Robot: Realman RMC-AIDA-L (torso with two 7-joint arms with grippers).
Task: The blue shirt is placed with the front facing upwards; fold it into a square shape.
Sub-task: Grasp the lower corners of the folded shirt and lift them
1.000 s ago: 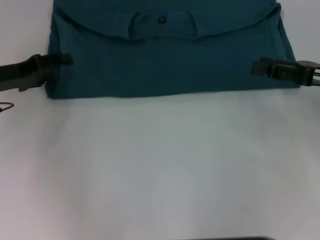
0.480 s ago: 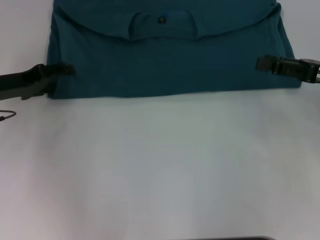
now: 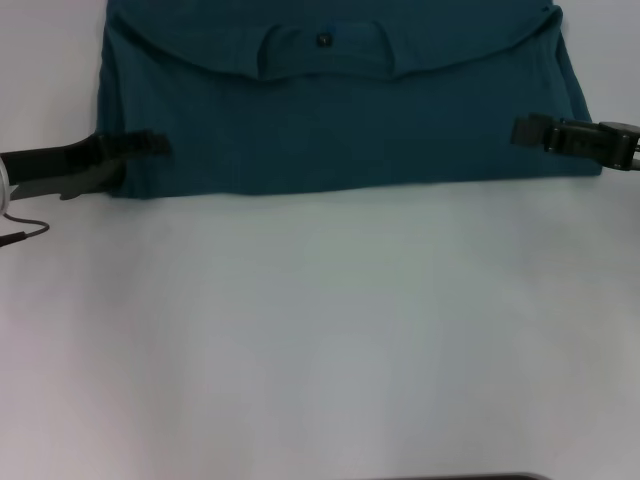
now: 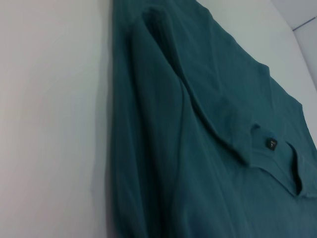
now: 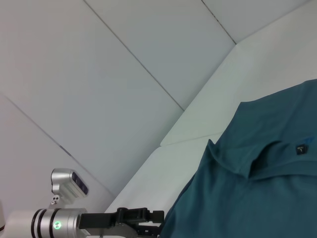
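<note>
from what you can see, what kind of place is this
Probably a lab or test bench, not a home: a bare white table, plain white panelled walls, and only the blue shirt laid out, with the left tool and right tool at its side edges.

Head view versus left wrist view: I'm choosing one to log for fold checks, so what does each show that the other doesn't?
Only the head view shows the left claw and right claw, each over one side of the blue shirt, plus the shirt's near edge on the white table. Only the left wrist view shows the layered fold ridges along the shirt's side up close. Both show the black neck label.
</note>
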